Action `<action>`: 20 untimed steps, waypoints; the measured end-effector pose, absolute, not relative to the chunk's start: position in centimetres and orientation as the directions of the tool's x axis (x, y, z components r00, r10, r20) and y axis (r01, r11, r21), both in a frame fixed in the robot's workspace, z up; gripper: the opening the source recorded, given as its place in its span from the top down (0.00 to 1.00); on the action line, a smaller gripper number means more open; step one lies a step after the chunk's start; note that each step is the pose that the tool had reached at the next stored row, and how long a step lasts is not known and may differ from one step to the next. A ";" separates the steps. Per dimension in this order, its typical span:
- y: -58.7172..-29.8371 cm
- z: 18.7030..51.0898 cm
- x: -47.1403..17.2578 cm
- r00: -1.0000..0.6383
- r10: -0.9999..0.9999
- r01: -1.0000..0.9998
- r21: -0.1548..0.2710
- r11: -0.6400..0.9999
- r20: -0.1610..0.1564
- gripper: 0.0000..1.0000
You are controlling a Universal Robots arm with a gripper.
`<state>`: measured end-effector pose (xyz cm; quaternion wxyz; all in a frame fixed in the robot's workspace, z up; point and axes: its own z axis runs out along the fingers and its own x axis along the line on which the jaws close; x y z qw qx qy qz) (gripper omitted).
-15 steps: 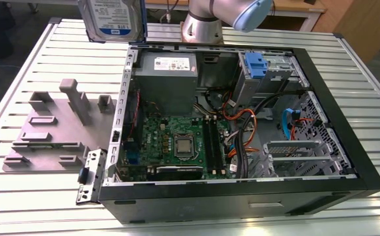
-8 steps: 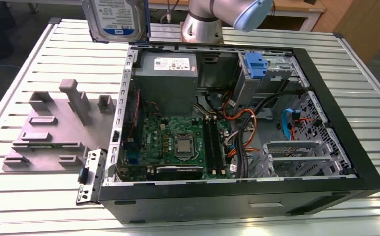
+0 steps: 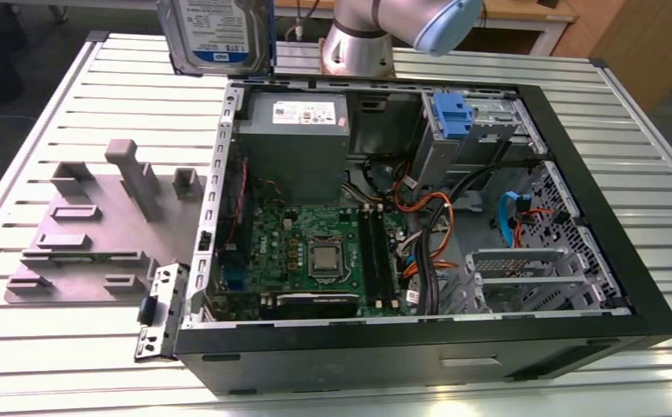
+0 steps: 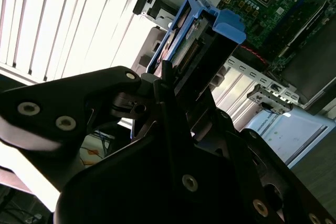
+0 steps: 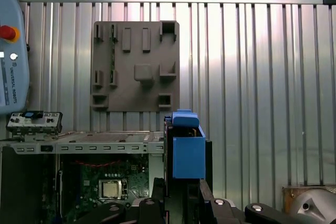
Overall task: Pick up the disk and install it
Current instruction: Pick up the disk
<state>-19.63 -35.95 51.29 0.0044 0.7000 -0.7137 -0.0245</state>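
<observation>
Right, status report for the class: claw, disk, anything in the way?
Claw shut on the disk. Disk aloft outside the open computer case, not installed. Loose cables cross the case interior.

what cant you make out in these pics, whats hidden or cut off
- Exterior view: the disk is cut off by the top edge; its upper part is lost.
- Second wrist view: the claw and its black body cover most of the disk; its label is hidden.
- First wrist view: the disk stands end-on, its blue rail hiding the metal body.
</observation>
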 end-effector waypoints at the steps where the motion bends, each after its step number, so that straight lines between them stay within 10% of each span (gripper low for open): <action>1: -35.9 51.3 -19.5 -0.020 -0.999 -0.999 0.041 0.019 -0.028 0.65; 20: -35.9 51.2 -16.8 -0.020 -0.999 -0.999 0.041 0.019 -0.028 0.65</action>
